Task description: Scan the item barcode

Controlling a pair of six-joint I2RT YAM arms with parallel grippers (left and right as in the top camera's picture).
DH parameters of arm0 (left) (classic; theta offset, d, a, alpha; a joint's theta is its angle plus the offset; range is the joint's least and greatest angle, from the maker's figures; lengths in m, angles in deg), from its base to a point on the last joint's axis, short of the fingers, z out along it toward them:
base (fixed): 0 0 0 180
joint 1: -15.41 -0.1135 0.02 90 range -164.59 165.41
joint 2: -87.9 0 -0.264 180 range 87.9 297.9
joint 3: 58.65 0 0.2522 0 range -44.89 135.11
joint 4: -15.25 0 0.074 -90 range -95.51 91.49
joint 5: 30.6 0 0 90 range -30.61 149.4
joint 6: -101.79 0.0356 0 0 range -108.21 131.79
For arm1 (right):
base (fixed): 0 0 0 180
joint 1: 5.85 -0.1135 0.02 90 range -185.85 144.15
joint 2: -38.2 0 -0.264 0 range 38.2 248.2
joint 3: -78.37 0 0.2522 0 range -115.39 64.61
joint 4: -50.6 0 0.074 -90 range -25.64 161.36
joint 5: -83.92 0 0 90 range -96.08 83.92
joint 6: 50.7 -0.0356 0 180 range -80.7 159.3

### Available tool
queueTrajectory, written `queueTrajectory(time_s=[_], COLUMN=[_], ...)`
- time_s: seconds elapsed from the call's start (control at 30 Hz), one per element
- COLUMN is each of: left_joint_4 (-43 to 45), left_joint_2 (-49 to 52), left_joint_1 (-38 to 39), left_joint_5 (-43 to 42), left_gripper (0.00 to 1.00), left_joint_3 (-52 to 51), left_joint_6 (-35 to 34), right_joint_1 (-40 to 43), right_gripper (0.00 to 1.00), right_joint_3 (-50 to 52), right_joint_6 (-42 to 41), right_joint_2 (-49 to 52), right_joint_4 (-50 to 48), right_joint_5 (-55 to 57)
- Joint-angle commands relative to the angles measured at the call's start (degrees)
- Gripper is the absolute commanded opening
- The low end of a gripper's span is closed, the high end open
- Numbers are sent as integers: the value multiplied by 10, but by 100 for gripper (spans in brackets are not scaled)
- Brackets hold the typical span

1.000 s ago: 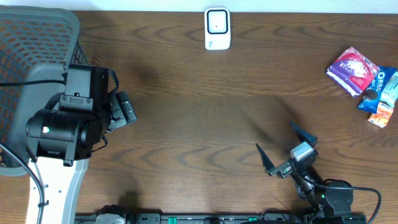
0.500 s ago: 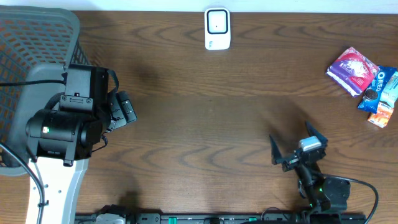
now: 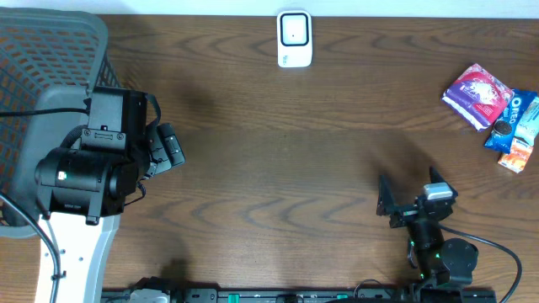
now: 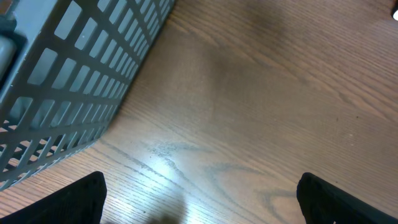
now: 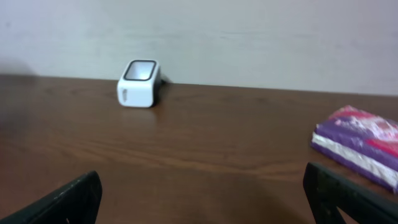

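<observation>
Two claws, both released and empty: left gripper (image 3: 173, 150) beside the basket (image 3: 50, 50); right gripper (image 3: 410, 192) low near the front edge of the table (image 3: 278, 160), jaws spread wide.

Three candidate items, clustered at the table's right edge, well apart from either claw: purple packet (image 3: 477, 94), Oreo packet (image 3: 518, 114) touching it, orange packet (image 3: 514, 156) just beside. The scanner (image 3: 294, 38) is at the far edge, centre, well apart from the cluster.

Hazards, as judged:
- Packets lie touching, so closing on one may drag or flip a neighbour.
- Slick film may slide out of a pinch, and a soft pillow shape may crumple and crease the code.
- Which face carries the barcode cannot be told from these views. A wrong face shown to the scanner gives no read.
- Glossy wrap may glare at the window.

Materials and shapes:
- Purple packet: glossy film, flat pillow, crimped ends.
- Oreo packet: blue film, oblong.
- Orange packet: small, possibly a bar; too small to tell.
- Scanner: white hard plastic, boxy, rounded corners, dark-rimmed window.
- Basket: grey rigid mesh, square holes.
- Table: dark wood grain, smooth, faint sheen.
</observation>
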Motion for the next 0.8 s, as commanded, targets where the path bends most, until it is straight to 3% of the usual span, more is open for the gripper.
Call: queueTrajectory(time_s=[0.0, 0.77], left_joint_4=[-2, -2], left_joint_2=[0, 0], left_joint_1=[-3, -3], left_joint_5=[6, 6], left_gripper=[98, 98], left_joint_3=[5, 5], left_joint_6=[3, 3], right_joint_1=[4, -49], right_gripper=[99, 99], right_joint_3=[1, 1], right_joint_6=[-40, 3], right_joint_2=[-4, -4], right_joint_4=[7, 11], right_joint_5=[39, 76])
